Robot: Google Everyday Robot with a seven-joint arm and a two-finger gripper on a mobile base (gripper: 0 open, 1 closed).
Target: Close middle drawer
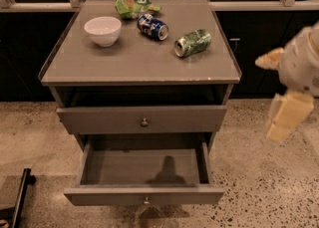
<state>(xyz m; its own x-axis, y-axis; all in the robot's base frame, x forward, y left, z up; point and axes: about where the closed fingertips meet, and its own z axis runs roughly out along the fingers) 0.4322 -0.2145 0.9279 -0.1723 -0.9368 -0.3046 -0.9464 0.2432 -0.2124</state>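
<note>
The middle drawer is pulled far out at the bottom of the camera view. It has a low grey front with a small round knob, and its grey inside is bare. Above it, a drawer with a taller front stands slightly out from the cabinet. My gripper hangs at the right edge of the view. It is to the right of the cabinet, higher than the cabinet top, and touches nothing.
On the cabinet top are a white bowl, a green chip bag, a blue can and a green can, both cans lying on their sides. A dark counter runs behind. Speckled floor surrounds the cabinet, with a black bar at the lower left.
</note>
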